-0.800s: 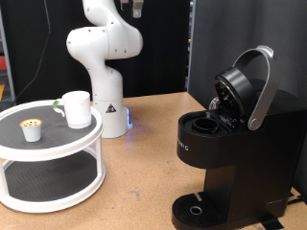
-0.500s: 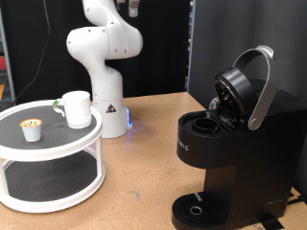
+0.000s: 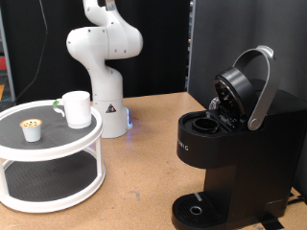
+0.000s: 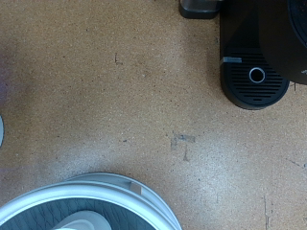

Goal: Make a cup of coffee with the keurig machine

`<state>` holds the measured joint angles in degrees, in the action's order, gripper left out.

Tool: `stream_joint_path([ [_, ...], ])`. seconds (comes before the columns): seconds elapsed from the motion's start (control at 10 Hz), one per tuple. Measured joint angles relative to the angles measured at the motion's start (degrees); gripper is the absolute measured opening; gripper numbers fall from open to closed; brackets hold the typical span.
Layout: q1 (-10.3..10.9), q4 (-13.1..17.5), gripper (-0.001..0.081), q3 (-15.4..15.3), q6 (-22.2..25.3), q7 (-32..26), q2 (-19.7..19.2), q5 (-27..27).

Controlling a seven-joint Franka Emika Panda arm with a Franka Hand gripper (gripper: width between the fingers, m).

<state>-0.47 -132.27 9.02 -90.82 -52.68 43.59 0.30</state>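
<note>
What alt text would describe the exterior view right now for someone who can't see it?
A large black Keurig coffee machine stands at right on a wooden table, its silver-grey lid handle raised. At left, a plain white ceramic mug and small tan-topped white pod sit on a round white two-tier stand. The gripper is partly visible at the top edge.

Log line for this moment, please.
gripper: partly in view | cup: on white tiered stand, beside pod | keurig machine: lid open, drip tray bare

even indoor light, soft shadows, slightly soft focus
</note>
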Motion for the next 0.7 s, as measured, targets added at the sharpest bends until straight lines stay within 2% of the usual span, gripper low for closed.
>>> stream_joint_path([
  [0.2,0.01,-0.9,0.0808,0.69,-0.35,-3.53,-0.12,-0.53],
  [0.4,-0.1,-2.15,0.0808,3.99,-3.03,-9.09,-0.9,-2.26],
  [0.6,-0.33,-1.43,0.0808,7.93,-3.13,-13.72,-2.81,-3.25],
  [0.7,-0.29,-0.3,0.0808,8.94,-2.7,-14.82,-4.18,-3.25],
])
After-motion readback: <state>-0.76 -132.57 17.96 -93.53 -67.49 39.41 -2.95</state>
